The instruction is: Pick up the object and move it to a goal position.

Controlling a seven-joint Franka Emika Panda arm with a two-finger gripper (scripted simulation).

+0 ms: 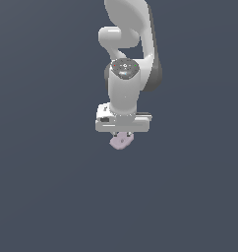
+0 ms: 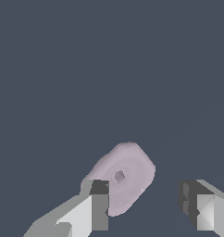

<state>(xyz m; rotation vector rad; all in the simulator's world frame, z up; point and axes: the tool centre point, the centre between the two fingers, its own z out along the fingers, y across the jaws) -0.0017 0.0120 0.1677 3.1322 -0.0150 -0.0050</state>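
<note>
**Open tool above the lilac piece**

The tool (image 2: 144, 206) of the white robot arm (image 1: 125, 88) is open. The small pale pink-lilac chunky object (image 2: 123, 178) lies on the dark grey surface (image 1: 42, 187), beside one finger (image 2: 99, 206) and apart from the other.

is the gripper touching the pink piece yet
Cannot tell. In the wrist view one fingertip overlaps the pink piece; the other stands clear. Gripper open.

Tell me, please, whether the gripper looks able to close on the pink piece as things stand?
Probably yes. The gripper is open, wider than the pink piece, and nothing lies between them. One finger overlaps its edge, so it sits off-centre; contact cannot be told.
</note>
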